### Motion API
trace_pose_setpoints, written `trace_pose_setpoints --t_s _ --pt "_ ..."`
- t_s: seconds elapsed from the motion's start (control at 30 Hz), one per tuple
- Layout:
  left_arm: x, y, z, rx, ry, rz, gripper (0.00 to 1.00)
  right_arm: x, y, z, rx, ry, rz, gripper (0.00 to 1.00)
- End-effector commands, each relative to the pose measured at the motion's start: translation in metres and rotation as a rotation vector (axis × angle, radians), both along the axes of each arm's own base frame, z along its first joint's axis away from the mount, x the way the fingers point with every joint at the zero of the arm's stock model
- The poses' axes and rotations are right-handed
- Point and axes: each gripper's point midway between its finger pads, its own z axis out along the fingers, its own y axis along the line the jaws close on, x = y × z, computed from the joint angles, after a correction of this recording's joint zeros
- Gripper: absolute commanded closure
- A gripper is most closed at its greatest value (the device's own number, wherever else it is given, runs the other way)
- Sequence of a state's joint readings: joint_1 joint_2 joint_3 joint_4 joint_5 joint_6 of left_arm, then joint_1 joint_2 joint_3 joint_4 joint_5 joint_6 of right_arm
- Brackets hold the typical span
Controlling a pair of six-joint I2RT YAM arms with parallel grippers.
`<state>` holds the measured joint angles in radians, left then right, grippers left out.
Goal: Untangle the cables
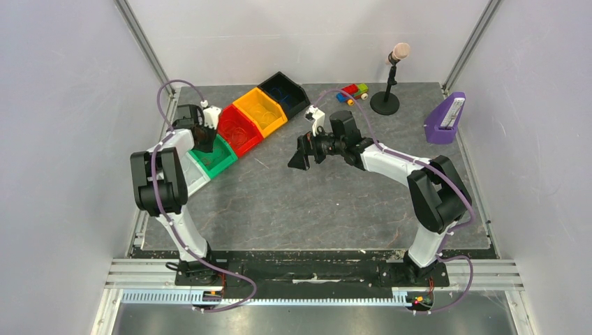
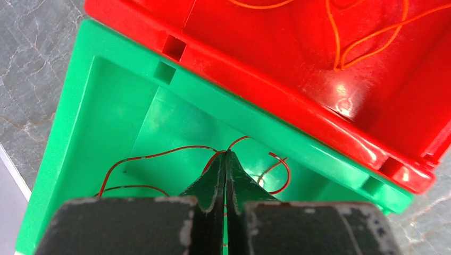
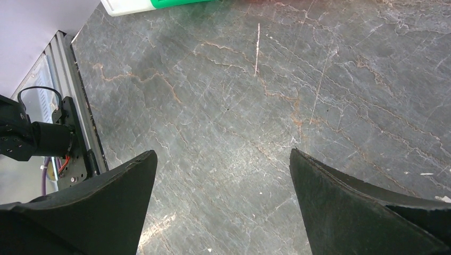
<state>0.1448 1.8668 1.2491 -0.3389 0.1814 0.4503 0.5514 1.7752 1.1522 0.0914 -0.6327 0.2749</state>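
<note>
My left gripper [image 1: 207, 145] hangs inside the green bin [image 1: 223, 165]. In the left wrist view its jaws are closed [image 2: 226, 155] with a thin red cable [image 2: 159, 154] pinched at the tips. The cable curls to both sides over the green bin's floor [image 2: 80, 106]. A thin orange cable [image 2: 372, 34] lies in the red bin [image 2: 298, 58] beside it. My right gripper [image 1: 299, 160] is open and empty above the bare table [image 3: 239, 106], its fingers [image 3: 122, 186] wide apart. Other cables show in the yellow and black bins.
A row of bins runs diagonally at the back left: white, green, red [image 1: 237, 129], yellow [image 1: 260, 110], black [image 1: 286, 92]. Toy blocks [image 1: 354, 91], a microphone stand [image 1: 388, 87] and a purple holder [image 1: 445, 120] stand at the back right.
</note>
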Motion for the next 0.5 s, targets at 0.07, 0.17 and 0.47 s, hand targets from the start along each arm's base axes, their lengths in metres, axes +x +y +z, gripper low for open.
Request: trace_pose_setpoints --t_s 0.07,0.17,0.47 --pt "0.011 0.015 -0.018 0.089 -0.024 -0.028 0.98 0.002 0.0 0.004 0.009 -0.023 0.014 0.02" --pt "0.009 0.017 -0.024 0.09 -0.005 -0.019 0.98 0.002 -0.001 0.004 0.005 -0.024 0.011 0.02" --pt "0.009 0.019 -0.009 0.074 0.024 0.035 0.85 0.005 -0.001 0.012 0.011 -0.04 0.011 0.02"
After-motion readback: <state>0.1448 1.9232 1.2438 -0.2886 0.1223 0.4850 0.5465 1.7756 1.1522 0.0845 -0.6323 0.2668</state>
